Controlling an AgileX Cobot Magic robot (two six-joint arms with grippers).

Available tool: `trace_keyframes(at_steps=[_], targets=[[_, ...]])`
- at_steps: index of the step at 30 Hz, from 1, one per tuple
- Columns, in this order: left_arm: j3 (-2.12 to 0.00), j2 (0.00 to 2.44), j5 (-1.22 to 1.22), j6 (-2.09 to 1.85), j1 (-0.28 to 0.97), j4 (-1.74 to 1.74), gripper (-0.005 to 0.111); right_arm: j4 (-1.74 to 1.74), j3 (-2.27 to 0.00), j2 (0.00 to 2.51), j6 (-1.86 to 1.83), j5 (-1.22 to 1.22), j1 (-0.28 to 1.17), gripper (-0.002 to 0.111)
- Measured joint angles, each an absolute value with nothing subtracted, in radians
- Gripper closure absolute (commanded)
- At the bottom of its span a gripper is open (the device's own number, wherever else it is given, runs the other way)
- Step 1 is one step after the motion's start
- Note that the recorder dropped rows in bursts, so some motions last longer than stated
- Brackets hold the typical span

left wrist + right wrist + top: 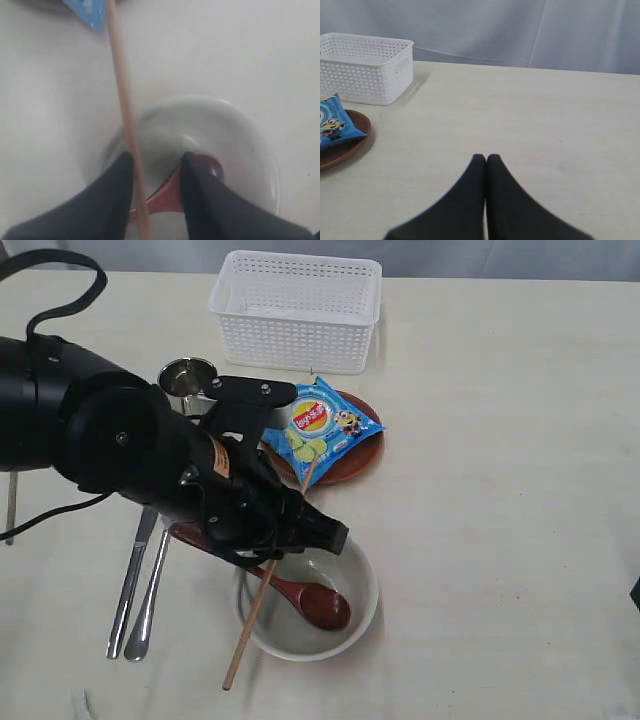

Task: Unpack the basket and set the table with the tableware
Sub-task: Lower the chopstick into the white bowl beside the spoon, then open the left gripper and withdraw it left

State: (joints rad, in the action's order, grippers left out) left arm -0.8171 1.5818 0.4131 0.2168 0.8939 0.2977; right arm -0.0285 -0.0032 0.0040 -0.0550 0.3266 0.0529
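Basket (295, 310) sits at the far side of the surface (500, 540), and it looks empty. The plate (350, 465) lies just in front of it, with the blue chip bag (320, 425) on top. The cup (187, 375) stands beside the plate. The knife and fork (130, 585) lie side by side on the left. The bowl (350, 625) is nearest, with the spoon (318, 604) inside.

Watch the chopstick (263, 590). It leans over the bowl's rim, with 1 end by the plate and 1 end on the surface. Your left hand (157, 160) hangs right over the bowl. It is part way open and pinches nothing, but 1 finger (112, 200) looks to be touching the stick. If you lift crooked, you can drag the stick. Then it can roll off the rim or bump the spoon. The big arm (120, 440) is close to the cup too, so a wide swing can knock it over. What looks like a second chopstick shows at the far left.

Your right hand (486, 162) is shut tight, holds nothing, and hangs over bare surface well away.

The surface is pale cream, flat, with a faint grain. A grey-blue cloth (520, 30) hangs behind it.
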Motion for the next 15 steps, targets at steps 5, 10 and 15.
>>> trace_keyframes(at_steps=[5, 10, 15], targets=[[-0.839, 1.582, 0.407, 0.209, 0.894, 0.298, 0.075, -0.028, -0.003, 0.004, -0.055, 0.327, 0.053, 0.109], [-0.930, 1.564, 0.520, 0.232, 0.880, 0.245, 0.075, -0.028, -0.003, 0.004, -0.055, 0.327, 0.053, 0.109], [-0.986, 1.485, 0.722, 0.362, 0.733, 0.056, 0.075, -0.028, -0.003, 0.004, -0.055, 0.327, 0.053, 0.109]])
